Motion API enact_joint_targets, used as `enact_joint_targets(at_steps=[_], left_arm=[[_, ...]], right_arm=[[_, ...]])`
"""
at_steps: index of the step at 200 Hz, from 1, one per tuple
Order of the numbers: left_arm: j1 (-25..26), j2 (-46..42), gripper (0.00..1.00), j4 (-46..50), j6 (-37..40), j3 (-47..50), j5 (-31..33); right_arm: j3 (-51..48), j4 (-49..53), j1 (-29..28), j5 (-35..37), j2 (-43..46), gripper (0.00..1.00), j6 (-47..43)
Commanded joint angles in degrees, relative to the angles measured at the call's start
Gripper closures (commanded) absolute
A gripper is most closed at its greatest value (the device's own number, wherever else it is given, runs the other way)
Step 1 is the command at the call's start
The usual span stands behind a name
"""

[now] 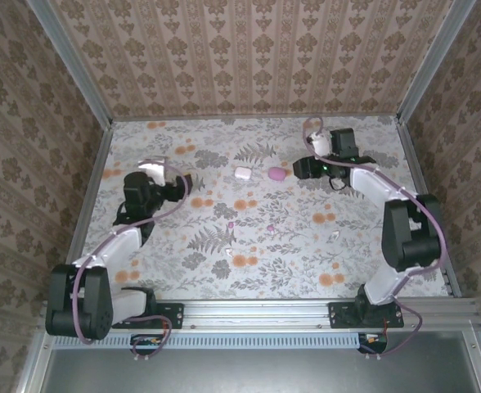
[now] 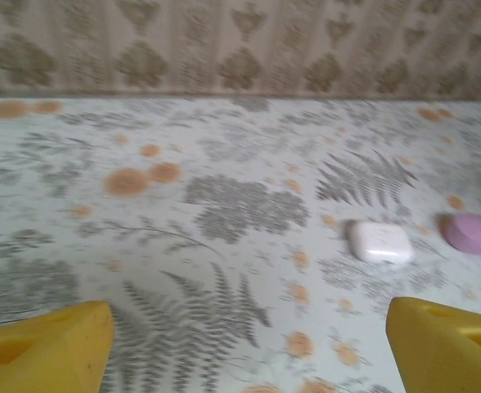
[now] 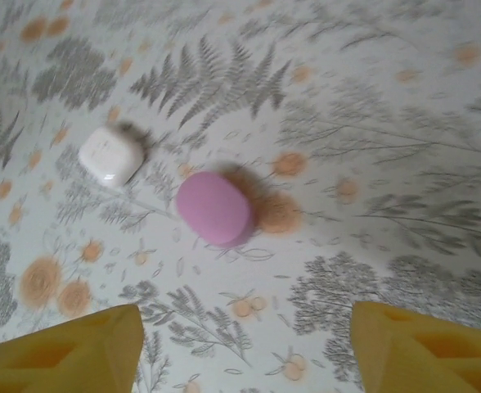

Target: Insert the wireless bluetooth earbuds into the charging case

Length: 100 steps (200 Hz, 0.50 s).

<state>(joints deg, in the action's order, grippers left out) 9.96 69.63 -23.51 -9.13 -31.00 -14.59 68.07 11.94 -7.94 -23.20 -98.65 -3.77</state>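
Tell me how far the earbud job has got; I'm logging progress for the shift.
Nothing looks done: white case and pink case lie shut, with two pink buds and two white buds loose on the table. In hand: nothing; both arms' jaws stand open, empty. Left: opening a case, seating buds.

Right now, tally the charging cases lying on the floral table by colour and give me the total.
White charging case: 1
Pink charging case: 1
Total: 2
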Motion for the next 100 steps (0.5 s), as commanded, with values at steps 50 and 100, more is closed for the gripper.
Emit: enact_joint_targets(at_steps=[50, 100], left_arm=[[2.3, -0.3, 0.15, 5.5, 1.7, -1.2, -4.7], [2.3, -2.5, 0.15, 8.0, 4.6, -0.5, -4.2]], right_arm=[[13.5, 15.0, -9.3, 8.6, -12.0, 0.40, -23.5], [17.0, 15.5, -9.7, 10.4, -16.9, 0.37, -35.9]])
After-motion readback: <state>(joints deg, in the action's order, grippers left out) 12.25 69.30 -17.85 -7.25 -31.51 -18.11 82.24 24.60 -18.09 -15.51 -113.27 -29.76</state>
